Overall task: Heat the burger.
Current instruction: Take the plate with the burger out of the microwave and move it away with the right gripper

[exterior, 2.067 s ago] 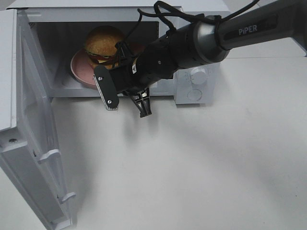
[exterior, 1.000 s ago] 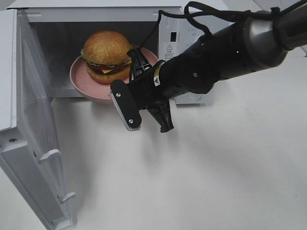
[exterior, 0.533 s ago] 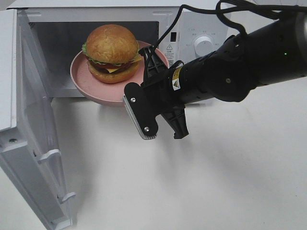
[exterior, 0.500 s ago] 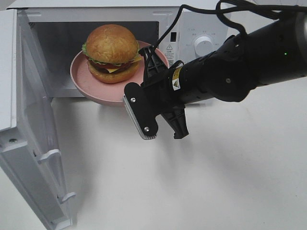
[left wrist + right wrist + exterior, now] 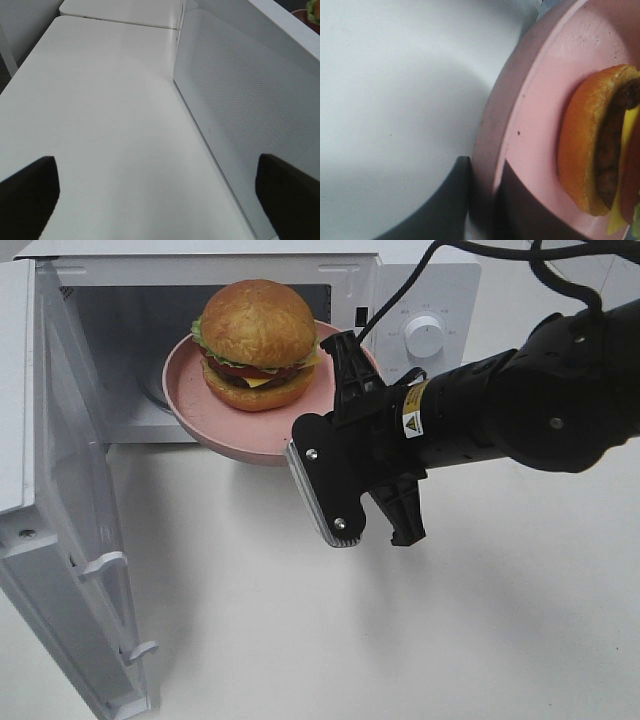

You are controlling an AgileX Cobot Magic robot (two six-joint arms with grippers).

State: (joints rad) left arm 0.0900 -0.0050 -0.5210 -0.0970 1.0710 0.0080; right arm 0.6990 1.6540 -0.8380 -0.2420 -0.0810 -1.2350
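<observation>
Right gripper (image 5: pixel 352 400) pinching pink plate (image 5: pixel 190 405) rim, burger (image 5: pixel 258 343) upper-center; keep plate level imo. Left gripper (image 5: pixel 160 192) spread wide, idle.

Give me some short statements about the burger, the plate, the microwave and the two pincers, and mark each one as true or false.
1. The burger sits on a pink plate. True.
2. The microwave door is closed. False: it stands wide open, on the left in the high view.
3. The right pincer is shut on the rim of the plate. True: one finger is over the rim and one is under it.
4. The left pincer holds the burger. False: it is open and empty, beside the microwave's side wall.
5. The plate rests flat on the table. False: it is held up in front of the microwave opening.
</observation>
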